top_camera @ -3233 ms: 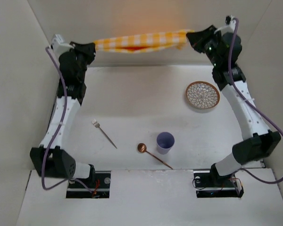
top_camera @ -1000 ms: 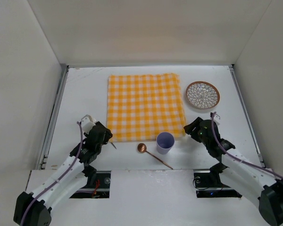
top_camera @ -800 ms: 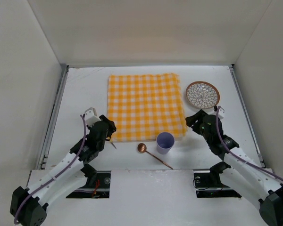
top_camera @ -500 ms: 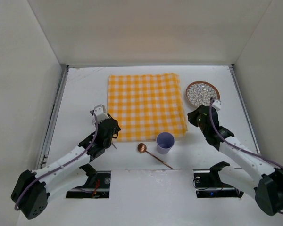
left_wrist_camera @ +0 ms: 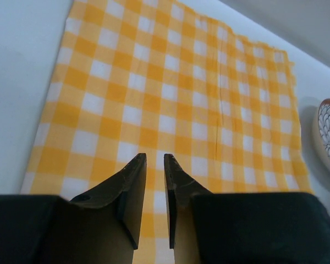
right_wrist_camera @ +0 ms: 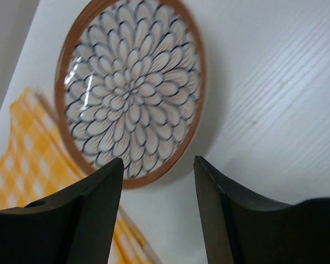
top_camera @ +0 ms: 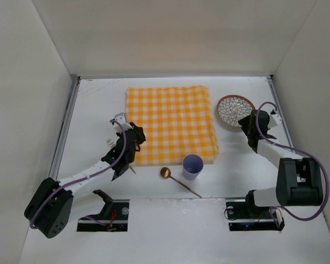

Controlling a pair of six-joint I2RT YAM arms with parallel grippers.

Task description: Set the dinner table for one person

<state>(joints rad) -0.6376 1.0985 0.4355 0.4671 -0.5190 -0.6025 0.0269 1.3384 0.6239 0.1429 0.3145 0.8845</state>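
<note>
The dinner table (top_camera: 93,104) is a white top. On it a yellow-and-white checked cloth (top_camera: 170,124) lies flat. My left gripper (top_camera: 138,135) hovers over the cloth's near left corner. In the left wrist view the cloth (left_wrist_camera: 170,93) fills most of the frame, and my left gripper (left_wrist_camera: 155,158) shows a narrow empty gap. A patterned plate (top_camera: 235,110) lies right of the cloth. My right gripper (top_camera: 247,124) is at its near edge. In the right wrist view my right gripper (right_wrist_camera: 158,160) stands part open just short of the plate (right_wrist_camera: 132,88), holding nothing.
A lilac cup (top_camera: 192,166) stands at the cloth's near right corner, with a copper spoon (top_camera: 179,181) beside it. A fork's handle (top_camera: 131,170) pokes out from under the left arm. Walls enclose the table on three sides.
The cloth, earlier held up between both grippers, now lies flat. In the last second the left gripper moved onto the cloth's near left corner and the right gripper swung out to the plate.
</note>
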